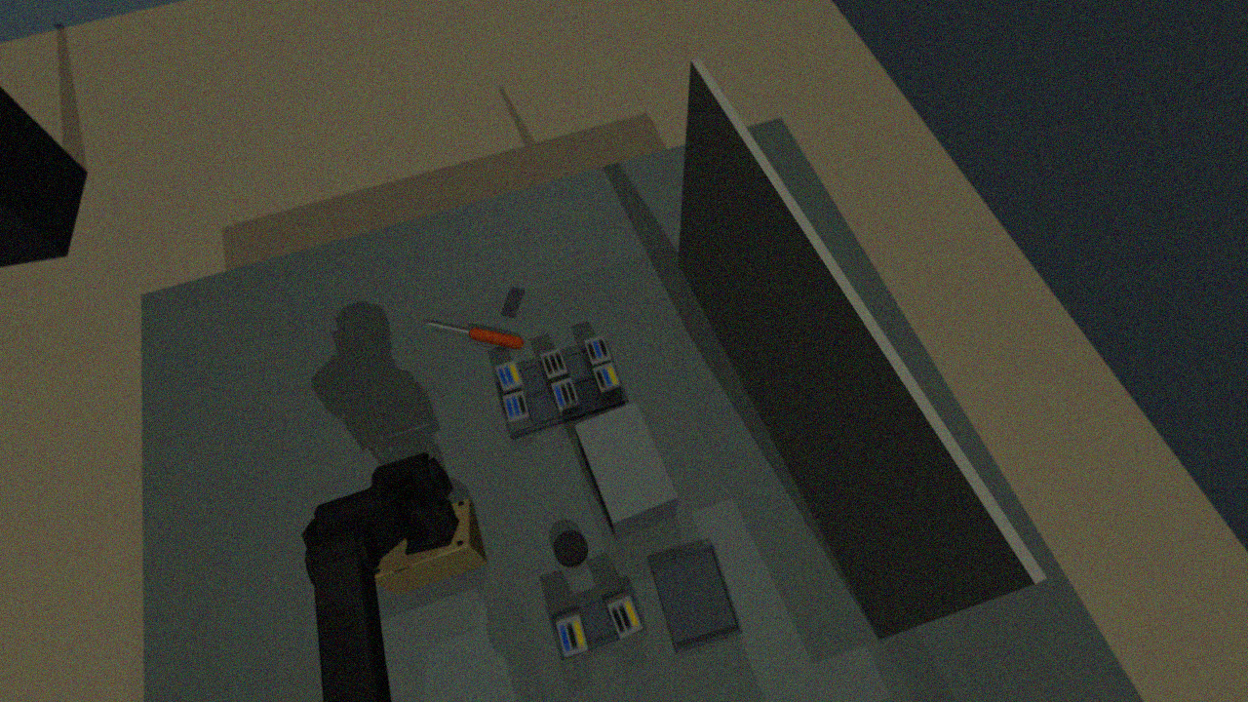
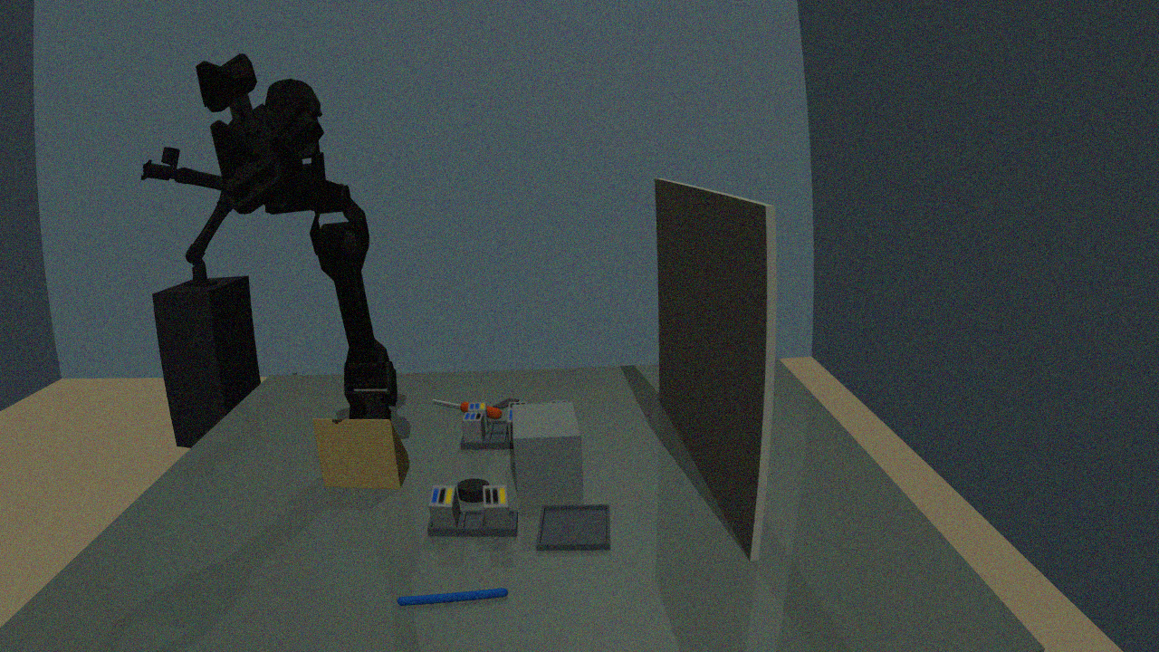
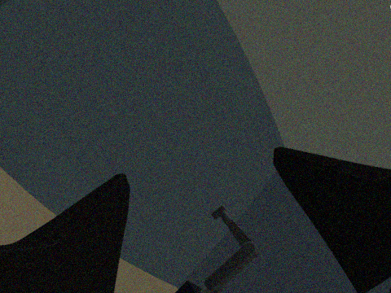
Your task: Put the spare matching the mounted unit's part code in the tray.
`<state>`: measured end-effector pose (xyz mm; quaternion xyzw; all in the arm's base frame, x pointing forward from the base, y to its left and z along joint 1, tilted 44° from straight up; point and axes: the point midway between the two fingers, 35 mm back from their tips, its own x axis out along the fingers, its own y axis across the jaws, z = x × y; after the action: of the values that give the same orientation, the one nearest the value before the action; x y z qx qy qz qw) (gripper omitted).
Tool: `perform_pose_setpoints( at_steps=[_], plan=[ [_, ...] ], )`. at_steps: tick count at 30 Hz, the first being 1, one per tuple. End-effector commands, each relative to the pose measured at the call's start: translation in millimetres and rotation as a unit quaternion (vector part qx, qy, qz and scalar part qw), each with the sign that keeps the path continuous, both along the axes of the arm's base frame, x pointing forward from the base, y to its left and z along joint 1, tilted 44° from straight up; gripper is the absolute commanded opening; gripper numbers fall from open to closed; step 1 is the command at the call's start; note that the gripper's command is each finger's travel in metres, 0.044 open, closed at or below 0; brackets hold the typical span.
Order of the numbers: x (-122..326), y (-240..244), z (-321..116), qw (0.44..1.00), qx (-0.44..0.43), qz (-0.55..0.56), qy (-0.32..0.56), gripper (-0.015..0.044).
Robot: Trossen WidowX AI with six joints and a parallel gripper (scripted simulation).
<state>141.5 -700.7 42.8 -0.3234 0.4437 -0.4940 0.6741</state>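
Observation:
A tan wedge-like block stands at the left, partly behind the arm in the top view; I see no mounted unit or code on it. Several pale spares with coloured stripes stand in the far rack. The near rack holds two: one blue-black-yellow spare and one black-black-yellow spare. The dark tray is empty. My gripper is open and empty, raised away from the spares and facing the room.
A grey box stands between the far rack and the tray. A tall dark panel stands right. A black round object is behind the near rack. A screwdriver and blue rod lie on the table.

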Motion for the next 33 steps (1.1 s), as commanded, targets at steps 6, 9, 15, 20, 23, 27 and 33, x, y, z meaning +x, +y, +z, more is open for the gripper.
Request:
perform_pose_setpoints(
  at_steps=[6,9,15,20,23,27,33],
  plan=[
    [0.0,0.0,0.0,1.0,0.0,0.0,0.0,0.044],
    [25.4,9.6,-3.3,0.999,0.026,0.025,-0.006,0.044],
    [107.0,54.2,-13.3,0.987,0.118,0.106,-0.023,0.044],
    [172.5,110.6,-20.4,0.962,0.209,0.171,-0.035,0.044],
    [207.4,152.0,-23.0,0.941,0.267,0.206,-0.038,0.044],
    [245.9,212.8,-24.0,0.905,0.345,0.245,-0.037,0.044],
    [285.3,310.9,-18.7,0.841,0.457,0.289,-0.024,0.044]
  ],
)
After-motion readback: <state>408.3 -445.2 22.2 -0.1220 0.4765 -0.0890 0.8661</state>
